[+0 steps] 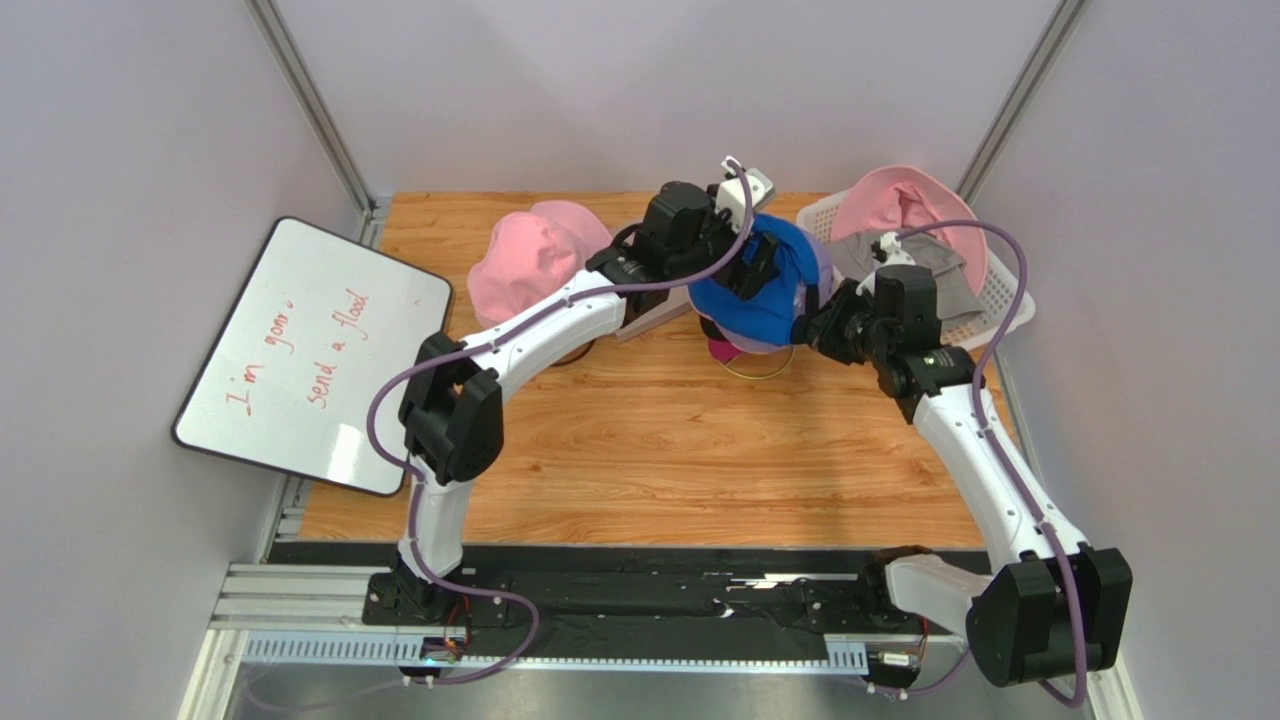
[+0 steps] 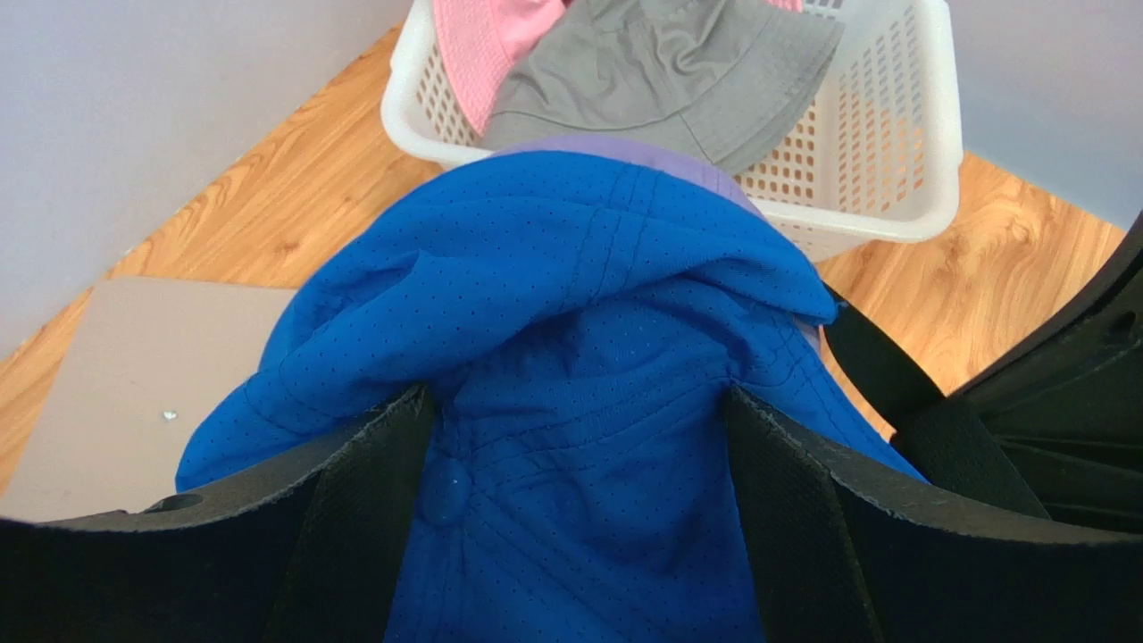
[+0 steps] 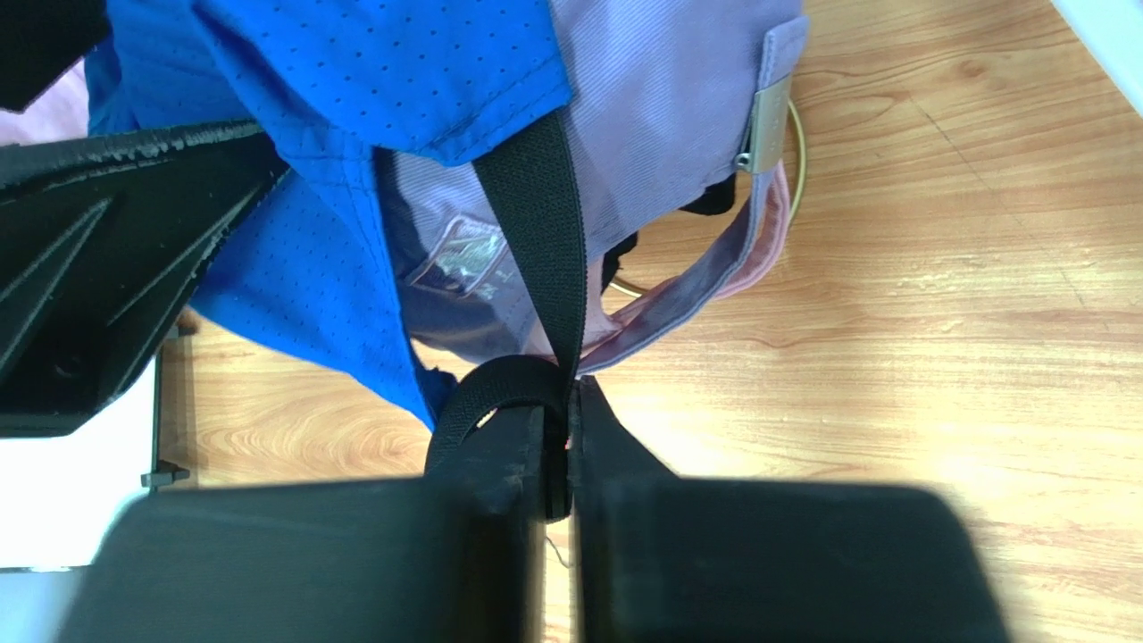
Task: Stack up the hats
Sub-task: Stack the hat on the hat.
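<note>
A blue cap (image 1: pixel 759 285) (image 2: pixel 577 295) (image 3: pixel 362 67) lies on top of a lavender cap (image 3: pixel 658 121) (image 2: pixel 631 145) at the back middle of the table. My left gripper (image 1: pixel 751 258) (image 2: pixel 577 402) is open wide, its fingers (image 2: pixel 362 496) astride the blue crown and touching the fabric on both sides. From the right, my right gripper (image 1: pixel 819 323) (image 3: pixel 570 395) is shut on a black strap (image 3: pixel 537 228) that hangs from the caps. A pink bucket hat (image 1: pixel 529 263) sits to the left. A grey hat (image 1: pixel 924 270) (image 2: pixel 671 67) and a pink hat (image 1: pixel 902 203) (image 2: pixel 483 40) lie in the basket.
The white mesh basket (image 1: pixel 1010 308) (image 2: pixel 926 134) stands at the back right, close to the right of the caps. A gold wire ring (image 3: pixel 794 148) shows under the caps. A flat grey board (image 2: pixel 121 362) lies left of the caps. A whiteboard (image 1: pixel 308 353) leans at the left wall.
</note>
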You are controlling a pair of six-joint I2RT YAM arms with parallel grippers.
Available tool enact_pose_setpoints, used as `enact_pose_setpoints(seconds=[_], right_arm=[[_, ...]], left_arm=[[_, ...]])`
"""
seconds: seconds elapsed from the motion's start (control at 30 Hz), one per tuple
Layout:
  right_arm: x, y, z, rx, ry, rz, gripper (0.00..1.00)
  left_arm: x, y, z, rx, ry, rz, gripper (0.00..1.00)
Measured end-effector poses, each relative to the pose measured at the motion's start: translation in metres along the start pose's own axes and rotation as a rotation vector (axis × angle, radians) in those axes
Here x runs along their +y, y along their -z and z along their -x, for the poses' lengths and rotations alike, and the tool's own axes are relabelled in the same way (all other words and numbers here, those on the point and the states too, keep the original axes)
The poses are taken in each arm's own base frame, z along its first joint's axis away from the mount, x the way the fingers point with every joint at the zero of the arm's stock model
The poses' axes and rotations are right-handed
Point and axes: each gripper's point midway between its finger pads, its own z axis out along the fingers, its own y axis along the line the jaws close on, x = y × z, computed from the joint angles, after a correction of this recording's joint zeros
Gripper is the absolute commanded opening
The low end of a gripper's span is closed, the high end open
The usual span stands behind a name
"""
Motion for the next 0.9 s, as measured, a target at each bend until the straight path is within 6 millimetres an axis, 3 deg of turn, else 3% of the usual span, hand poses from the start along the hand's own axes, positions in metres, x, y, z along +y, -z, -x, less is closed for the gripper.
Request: enact_pose_setpoints(seconds=[0.07,0.13,0.23,0.3,0.43,0.47,0.6,0.7,0.9], right_arm=[[0.001,0.002,-0.001,0.003,0.005,0.007,0.62],[0.000,0.004,-0.004,0.021,0.022,0.009,0.66],[-0.003,0.015,-0.002,0.027,0.032,0.015,0.66],[-0.006,0.029,0.007,0.000,0.024,0.022,0.59],[-0.006,0.056,0.049,-0.108,0.017,0.040,0.49],[0.003,0.063,0.066,-0.144,0.030,0.068,0.48],[0.018,0.055,0.092,-0.162,0.049,0.139,0.45],[0.026,0.034,0.106,-0.144,0.048,0.195,0.44],[0.023,-0.013,0.117,-0.088,-0.001,0.259,0.44]], left_arm=[[0.000,0.000,0.002,-0.006,-0.001,0.001,0.83],[0.001,0.000,0.006,-0.014,-0.004,0.007,0.81],[0.002,0.000,0.006,-0.015,-0.008,0.013,0.78],[0.003,0.000,0.006,-0.016,-0.012,0.015,0.76],[0.003,-0.001,0.004,-0.019,-0.034,0.008,0.74],[0.003,-0.001,0.004,-0.020,-0.039,0.005,0.74],[0.003,-0.002,0.003,-0.025,-0.055,0.000,0.74],[0.002,-0.003,0.002,-0.030,-0.068,-0.003,0.73],[0.003,-0.003,0.001,-0.035,-0.088,-0.005,0.73]])
